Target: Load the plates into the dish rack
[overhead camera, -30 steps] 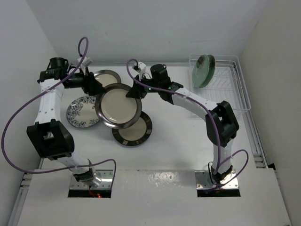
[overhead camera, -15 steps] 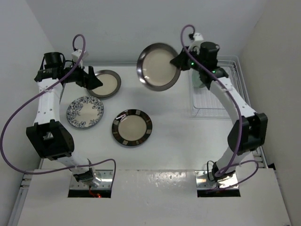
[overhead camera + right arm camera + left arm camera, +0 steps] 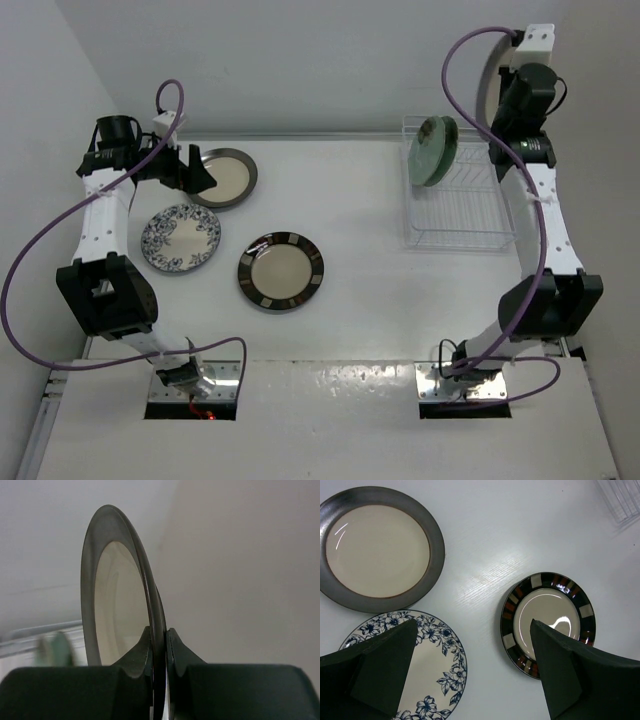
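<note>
In half a second the right gripper (image 3: 159, 636), clenched on the rim of a cream plate (image 3: 117, 610), swung it edge-up high above the dish rack's (image 3: 460, 238) far side, ready for slotting beside two green plates (image 3: 432, 150). The left gripper (image 3: 472, 635) hung released over three more plates (image 3: 375, 550) on the surface (image 3: 360, 230).

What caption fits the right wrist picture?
Right gripper pinches a dark-rimmed cream plate by its rim, holding it upright on edge.

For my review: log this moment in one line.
right gripper shut on cream plate, aloft | left gripper open | dish rack holds green plates
</note>
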`<state>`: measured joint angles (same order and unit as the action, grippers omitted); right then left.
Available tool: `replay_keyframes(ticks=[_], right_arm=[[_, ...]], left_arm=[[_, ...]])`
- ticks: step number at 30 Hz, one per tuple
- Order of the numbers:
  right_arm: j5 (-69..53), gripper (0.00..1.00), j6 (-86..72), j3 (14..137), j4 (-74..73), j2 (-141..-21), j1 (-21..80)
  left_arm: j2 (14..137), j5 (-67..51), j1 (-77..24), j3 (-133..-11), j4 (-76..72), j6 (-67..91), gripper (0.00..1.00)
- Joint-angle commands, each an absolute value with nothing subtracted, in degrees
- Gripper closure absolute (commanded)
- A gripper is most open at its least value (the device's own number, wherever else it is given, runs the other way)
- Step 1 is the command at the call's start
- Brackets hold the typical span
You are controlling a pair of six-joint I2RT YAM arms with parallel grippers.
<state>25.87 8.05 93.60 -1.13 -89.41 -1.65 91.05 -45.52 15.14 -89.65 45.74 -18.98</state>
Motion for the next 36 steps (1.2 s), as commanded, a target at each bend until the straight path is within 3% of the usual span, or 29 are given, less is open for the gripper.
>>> replay_keyframes(ticks=[1,18,36], right_arm=[[31.91,1.0,16.0,95.98,11.77,-92.71,-3.15],[24.43,1.0,4.22,93.34,14.32,-104.05,-5.27],[24.17,1.0,7.9,86.94,20.12,-105.38,-1.76]], left_arm=[[90.7,-45.53,15.56,-89.03,44.74,-18.63,0.0],[91.23,-42.72,15.56,-87.27,44.74,-18.63,0.0],[93.33,-42.71,15.56,-87.8,44.74,-18.63,0.0]])
